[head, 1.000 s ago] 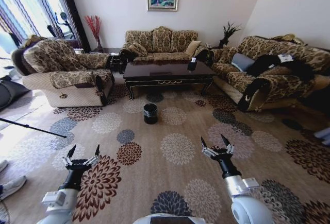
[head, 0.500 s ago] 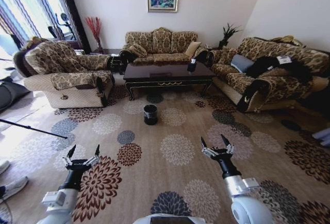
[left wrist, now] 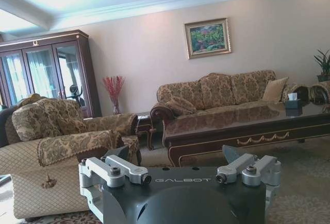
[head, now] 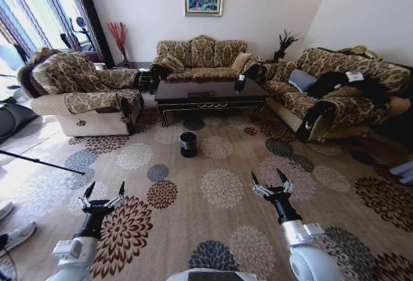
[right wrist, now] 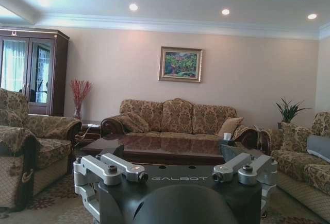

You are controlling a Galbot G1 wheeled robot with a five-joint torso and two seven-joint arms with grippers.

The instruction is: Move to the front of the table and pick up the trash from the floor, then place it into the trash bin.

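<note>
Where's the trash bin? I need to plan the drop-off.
In the head view the trash bin stands on the carpet just in front of the table, slightly toward the robot's left.

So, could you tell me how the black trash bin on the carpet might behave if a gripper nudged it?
The trash bin is small, upright and seemingly unweighted, so it is probably light and may slide or tip. It stands on patterned carpet, which could catch its base and favour tipping. Being cylindrical, it would likely roll if knocked over.

Open carpet [head: 219, 190] ahead; trash bin [head: 188, 143] before the table [head: 210, 93]
</note>
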